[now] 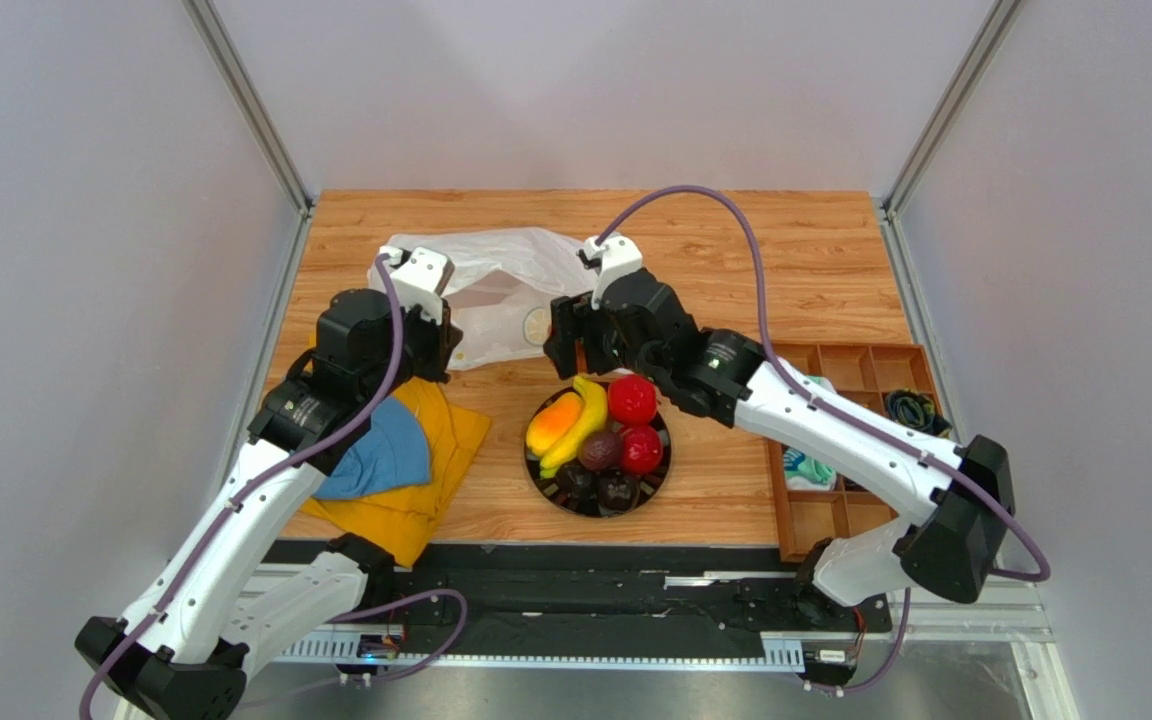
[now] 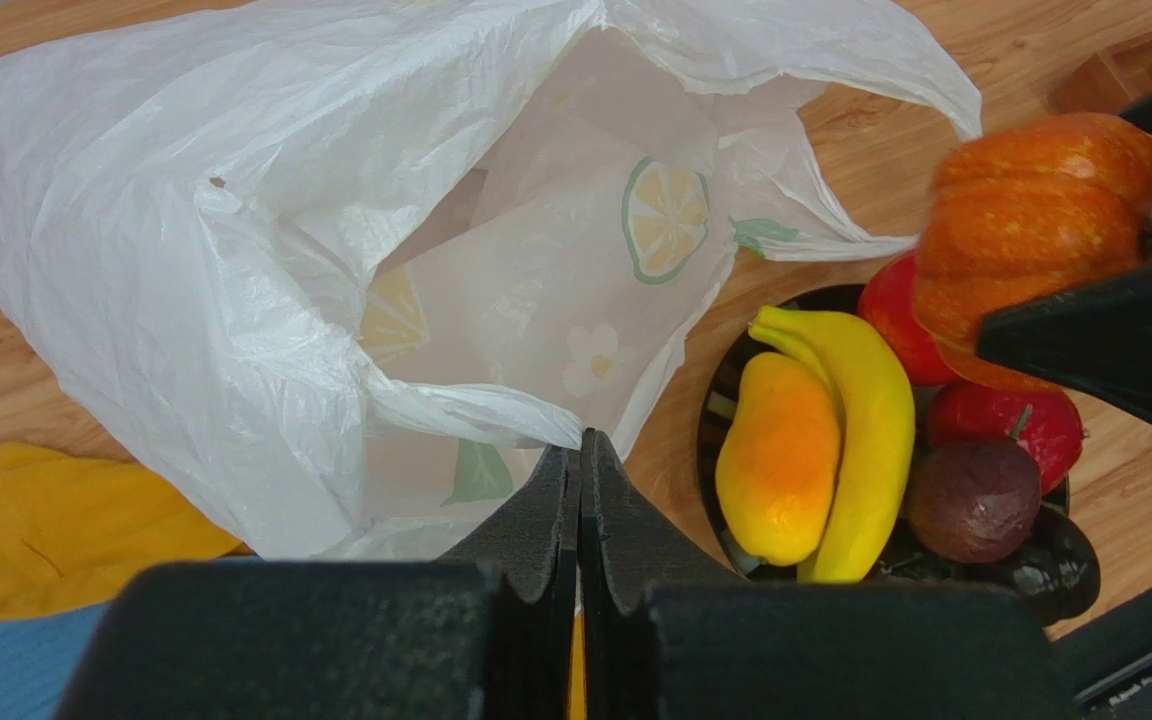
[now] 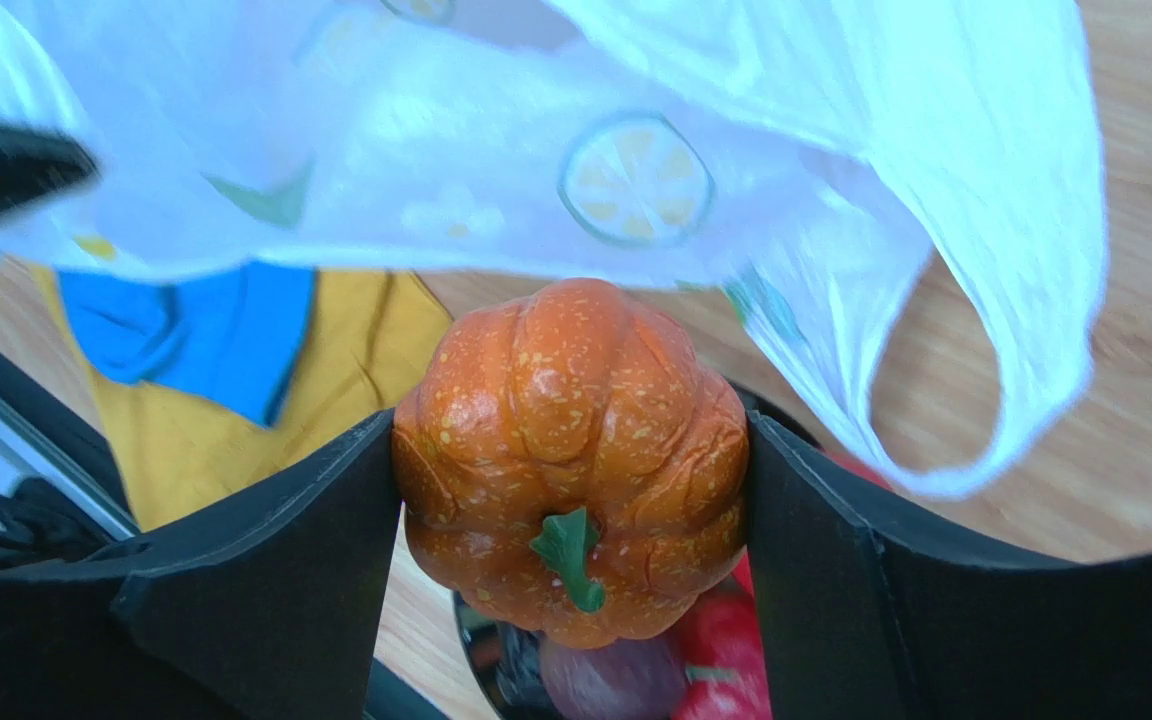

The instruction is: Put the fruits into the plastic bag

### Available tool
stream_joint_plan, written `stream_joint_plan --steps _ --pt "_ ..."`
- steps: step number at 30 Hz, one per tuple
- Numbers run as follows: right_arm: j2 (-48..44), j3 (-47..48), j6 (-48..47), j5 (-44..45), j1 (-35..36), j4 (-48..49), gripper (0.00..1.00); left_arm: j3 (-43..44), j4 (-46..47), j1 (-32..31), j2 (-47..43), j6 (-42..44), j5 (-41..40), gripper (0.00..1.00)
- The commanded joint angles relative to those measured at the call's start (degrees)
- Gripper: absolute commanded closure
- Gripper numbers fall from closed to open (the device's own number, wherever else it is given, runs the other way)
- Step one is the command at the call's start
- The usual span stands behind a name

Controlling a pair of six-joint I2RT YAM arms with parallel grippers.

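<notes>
Right pincer [image 3: 575, 495] clamped on ribbed orange fruit [image 3: 567, 405], lifted above black plate [image 1: 654, 488] | plastic bag [image 2: 162, 225] mouth just beyond it, toward its left, gaping its way | left pincer [image 2: 582, 503] clenched on bag's near rim, propping it open | other fruits [image 1: 597, 435] on plate, right arm nearer

The wooden counter [image 1: 778, 255] carries a black plate [image 1: 597, 510] near its front middle. Just behind the plate, and slightly to its left, a crinkly white plastic bag [image 1: 500, 278] lies crumpled on the boards. A yellow cloth [image 1: 440, 480] is spread to the left of the plate with a blue cloth [image 1: 379, 450] on top, and a wooden compartment tray [image 1: 838, 368] sits to the plate's right.
</notes>
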Motion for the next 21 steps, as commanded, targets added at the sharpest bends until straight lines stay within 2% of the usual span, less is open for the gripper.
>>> stream_joint_plan --steps 1,5,9,15,21 --pt "5.8 5.3 0.7 -8.1 -1.6 11.8 0.55 -0.3 1.9 -0.1 -0.6 -0.1 2.7 1.00" --pt "12.3 8.8 1.1 -6.1 -2.0 17.8 0.56 -0.3 2.2 -0.1 -0.7 -0.1 4.9 1.00" --pt "18.8 13.1 3.0 -7.7 -3.5 21.5 0.56 -0.5 2.7 -0.1 -1.7 0.3 6.2 1.00" --pt "22.3 14.5 6.3 -9.3 -5.6 30.9 0.56 -0.8 3.8 -0.1 -2.5 0.6 9.8 1.00" --pt "32.2 20.9 9.4 -13.6 -6.8 29.1 0.55 -1.1 5.5 -0.1 -3.5 0.6 16.6 1.00"
